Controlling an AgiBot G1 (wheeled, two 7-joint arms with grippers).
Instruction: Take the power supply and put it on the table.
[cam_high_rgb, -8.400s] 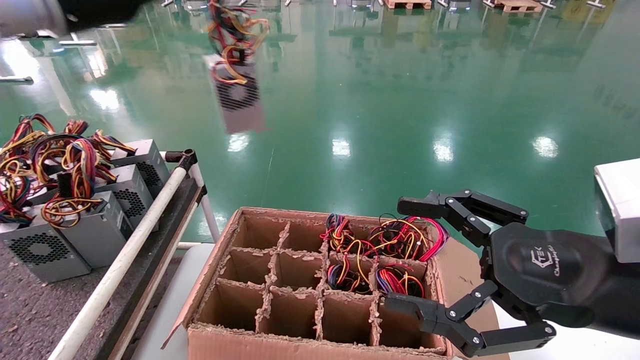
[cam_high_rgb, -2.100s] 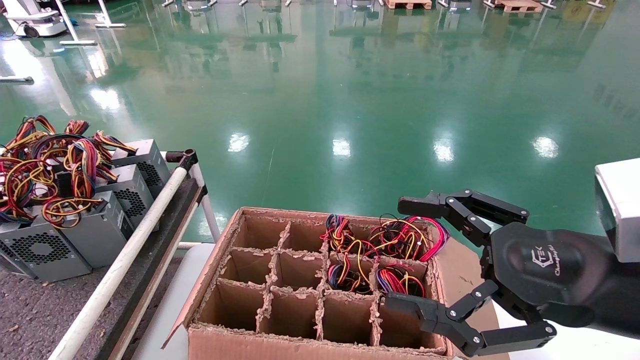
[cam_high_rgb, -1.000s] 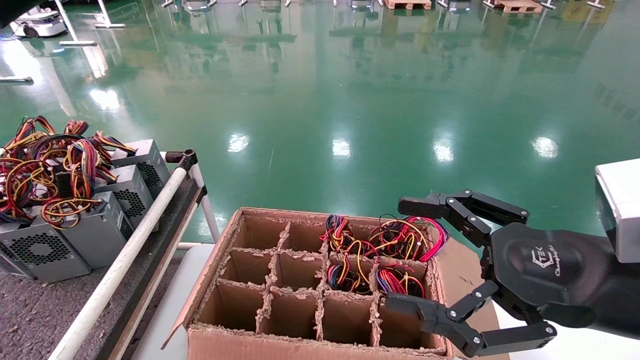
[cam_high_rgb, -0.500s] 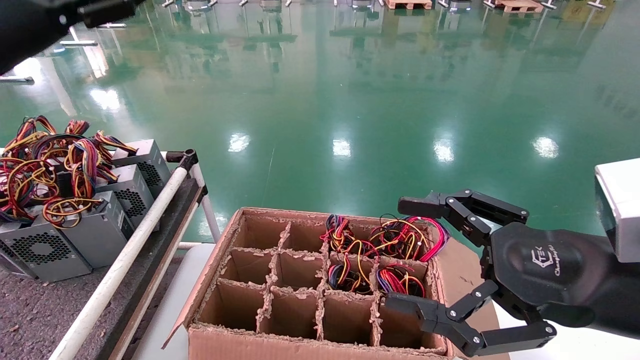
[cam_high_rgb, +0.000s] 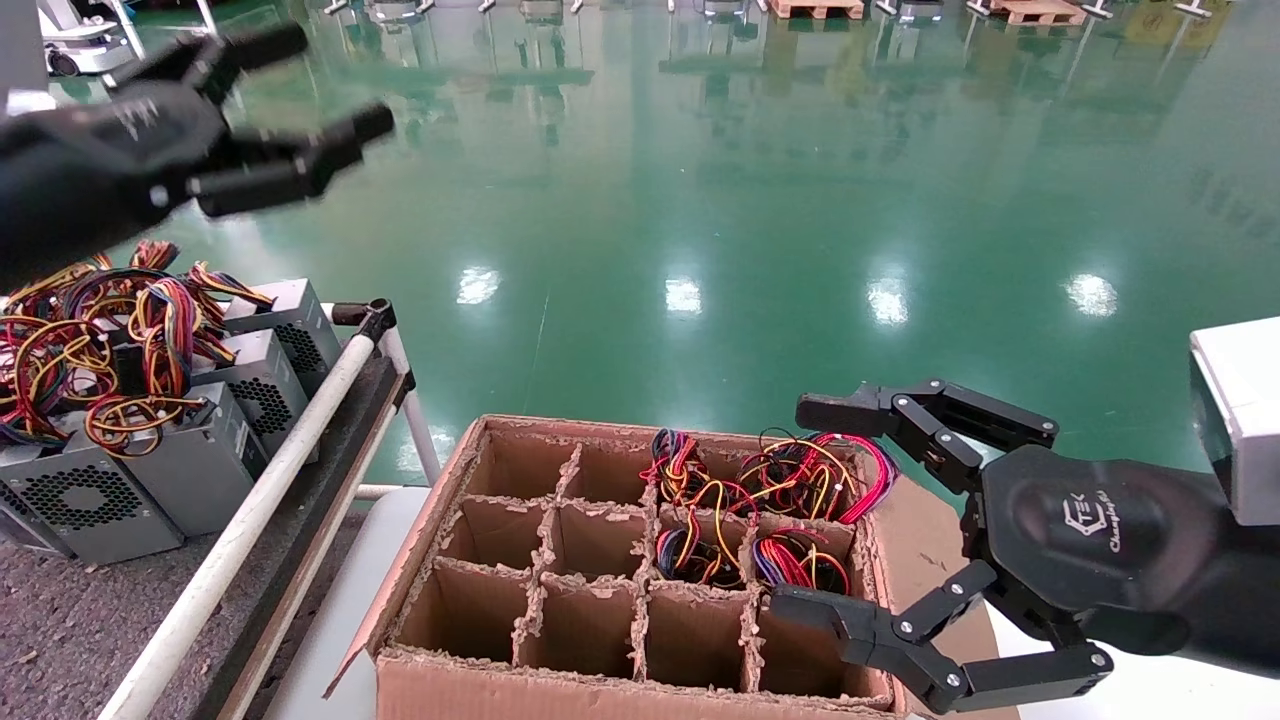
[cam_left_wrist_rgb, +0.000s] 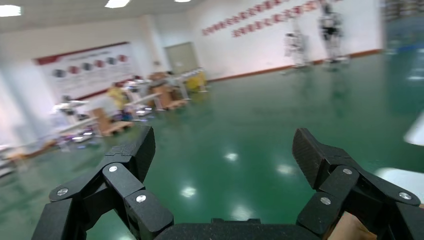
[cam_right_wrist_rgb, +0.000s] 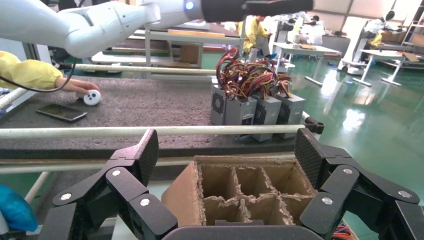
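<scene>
Several grey power supplies (cam_high_rgb: 200, 450) with fan grilles and red, yellow and black wire bundles stand together on the dark speckled table (cam_high_rgb: 60, 620); they also show in the right wrist view as power supplies (cam_right_wrist_rgb: 250, 107) on the table (cam_right_wrist_rgb: 140, 105). More wire bundles (cam_high_rgb: 790, 480) stick out of the carton's far right cells, with their boxes hidden inside. My left gripper (cam_high_rgb: 320, 85) hangs high at the upper left, open and empty; the left wrist view shows this gripper (cam_left_wrist_rgb: 223, 145) over green floor. My right gripper (cam_high_rgb: 800, 508) stays open and empty beside the carton's right side, facing the carton (cam_right_wrist_rgb: 240, 185).
The brown divider carton (cam_high_rgb: 560, 590) sits on a smooth white surface (cam_high_rgb: 330, 620). A white tube rail (cam_high_rgb: 250, 520) edges the table between it and the carton. On the table's far part lie a phone (cam_right_wrist_rgb: 62, 112) and a person's hand (cam_right_wrist_rgb: 75, 86).
My left arm, which earlier carried a power supply high up and then left the view, has swung back in from the upper left, open and empty. The right arm has not moved.
</scene>
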